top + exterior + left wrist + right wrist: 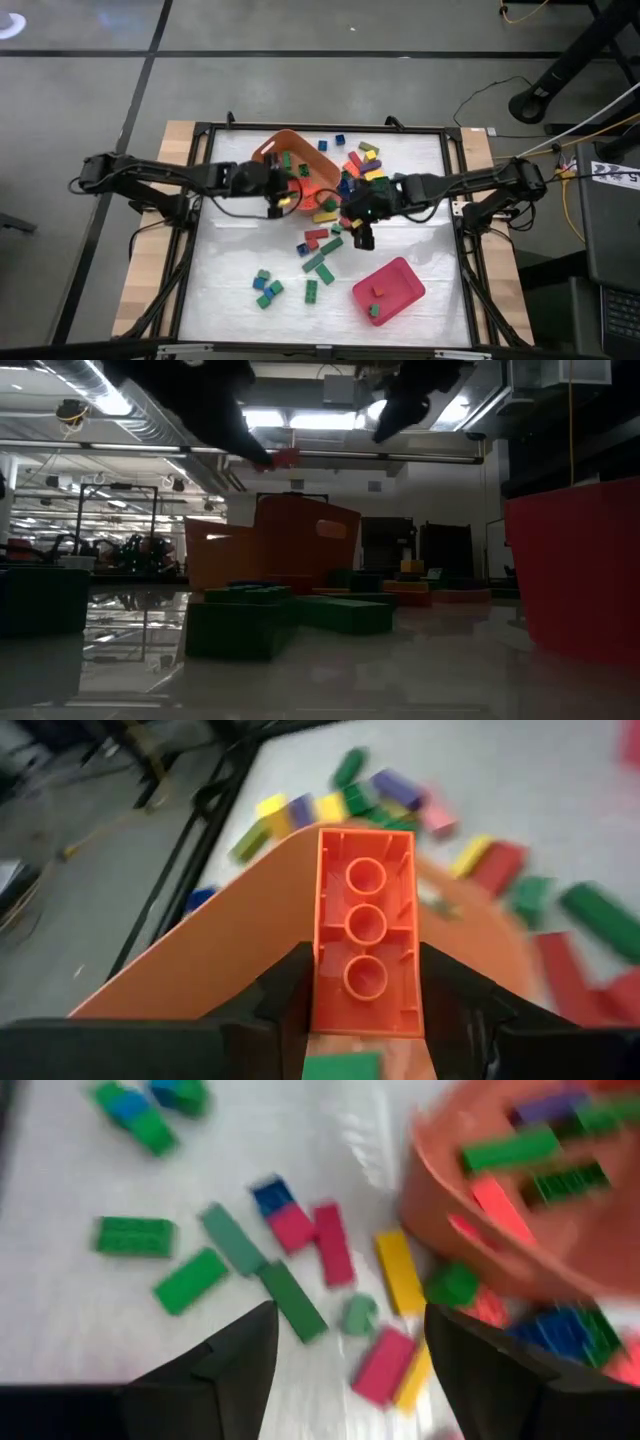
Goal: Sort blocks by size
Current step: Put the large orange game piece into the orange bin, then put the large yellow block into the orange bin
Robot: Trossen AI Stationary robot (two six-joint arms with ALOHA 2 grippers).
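Gripping an orange block point(365, 945) over the orange tub point(300, 152), left gripper point(362, 1005); right gripper point(350, 1355) released

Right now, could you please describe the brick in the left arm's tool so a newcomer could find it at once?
Find the orange tub at the table's far left-centre. Above its rim hangs the left tool, and between its fingers sits an orange brick, hollow underside up, showing three round tubes in a row. Every other loose brick lies on the table or in a container.

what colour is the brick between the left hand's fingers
Orange; the long brick shows best in the left wrist view, underside up, over the orange tub.
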